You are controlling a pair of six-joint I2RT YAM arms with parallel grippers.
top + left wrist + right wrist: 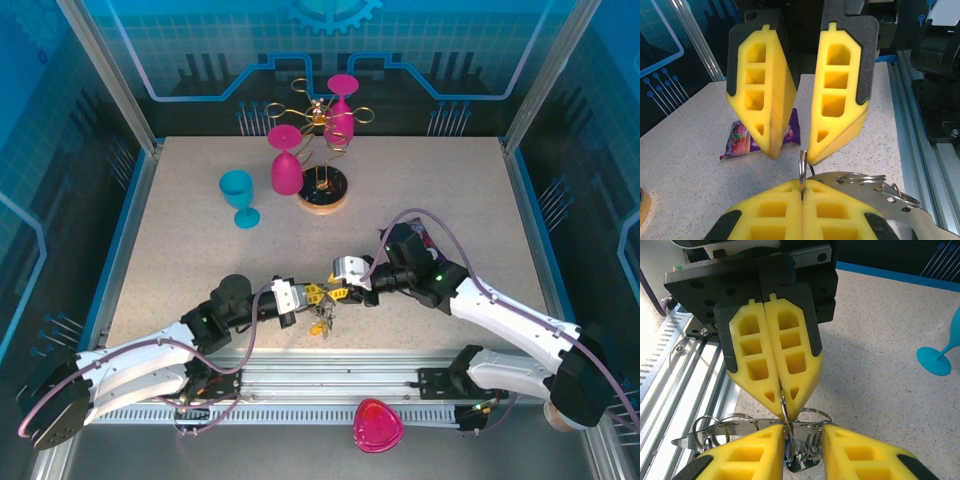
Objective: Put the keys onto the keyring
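Left gripper (802,184) clamped on keyring (802,167); right gripper (792,157) jaws slightly apart beside it; wire rack (322,200) holds two pink glasses (285,170).

A speckled beige counter (180,230) carried a gold wire glass rack (318,108) on a round wooden base (322,193) near its far edge. Two magenta glasses hung from it foot-up, one on the left (285,168) and one higher on the right (341,112). A turquoise goblet (238,196) stood upright just left of the rack. A purple snack packet (742,141) lay flat on the counter. A pink heart-shaped object (378,425) sat beyond the near rail.
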